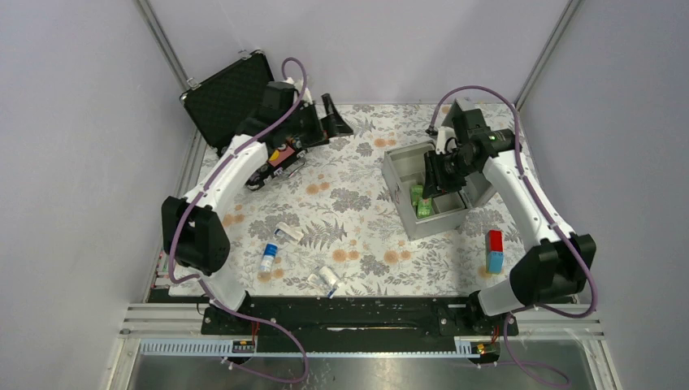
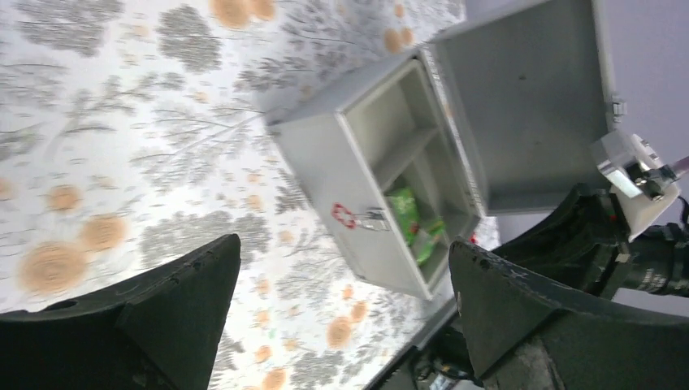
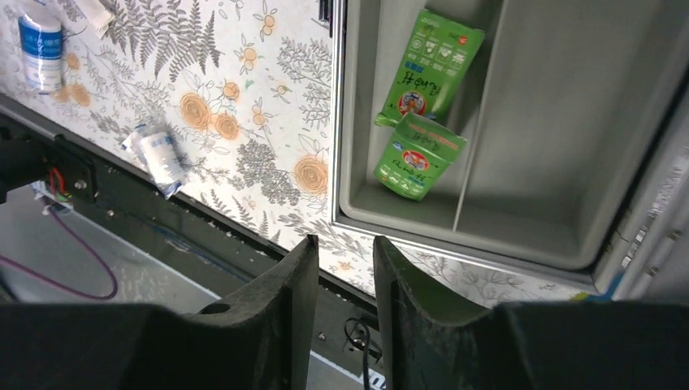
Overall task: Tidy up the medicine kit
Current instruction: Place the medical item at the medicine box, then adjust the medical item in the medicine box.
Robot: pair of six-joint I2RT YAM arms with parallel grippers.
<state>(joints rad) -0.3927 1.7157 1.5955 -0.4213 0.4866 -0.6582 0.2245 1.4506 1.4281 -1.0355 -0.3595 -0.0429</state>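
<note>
Roughly mid-sort, I judge. The medicine kit sits lid-open on the right half of the bench, and two green packets lie in its left compartment (the other compartment looks bare).

The right hand hovers over the kit's near rim. Its fingers are drawn close with a slim gap and nothing is between them. The left hand is spread wide and empty, up by the black case and well apart from the kit.

Loose on the bench are a blue-and-white bottle, a wrapped white roll and a small white box.

The next move likely means swinging a hand to one of these, closing on it squarely, then carrying it over the rim into a free compartment.

As for writing, there is a red cross on the kit's front by the latch. The packets carry print with red logos (characters too small to read), and the bottle label is unreadable.
</note>
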